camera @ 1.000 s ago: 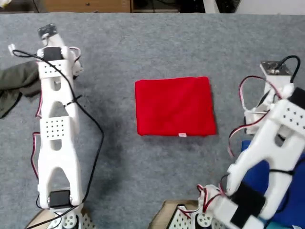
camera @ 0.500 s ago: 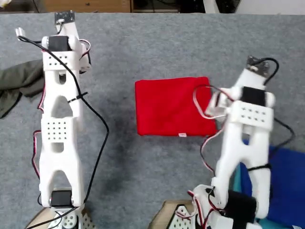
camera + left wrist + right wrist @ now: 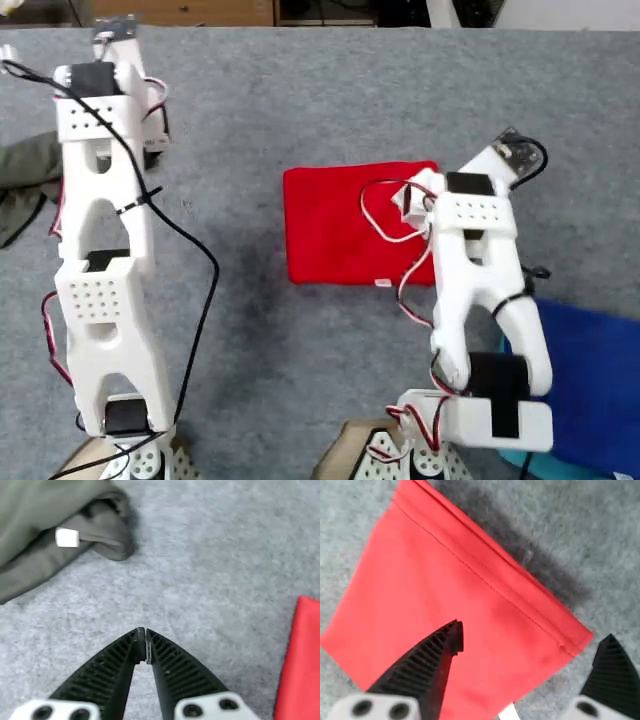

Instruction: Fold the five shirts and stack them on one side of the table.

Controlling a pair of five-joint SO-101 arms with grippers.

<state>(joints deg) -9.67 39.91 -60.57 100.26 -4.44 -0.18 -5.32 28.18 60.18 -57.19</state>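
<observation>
R arm [image 3: 470,270] is now swung in from the 4 o'clock corner, where it hung over the blue shirt [image 3: 590,385] 1 s ago, to desk centre; its wrist sits above the red shirt [image 3: 345,225] at that shirt's 3 o'clock edge. L arm [image 3: 100,230] is stretched further toward 11 o'clock than before, wrist close to the far desk edge. Red shirt itself hasn't shifted.

R tool [image 3: 532,640]: jaws wide apart, hanging over the red shirt's hemmed corner, not touching cloth as far as I can tell. L tool [image 3: 145,640]: tips pressed together, nothing between them, over bare grey desk [image 3: 300,100].

Red shirt lies folded to a neat rectangle at desk centre, small white label [image 3: 383,283] at its 6 o'clock edge. Olive shirt [image 3: 25,175] is crumpled at 9 o'clock, white tag [image 3: 66,537] showing, near the L tool but apart from it. Blue shirt lies at 4–5 o'clock, by the R arm's base.

In the way: R arm and its looping red-white wires [image 3: 385,215] cover the red shirt's 3 o'clock side from above; L arm hides part of the olive shirt.
</observation>
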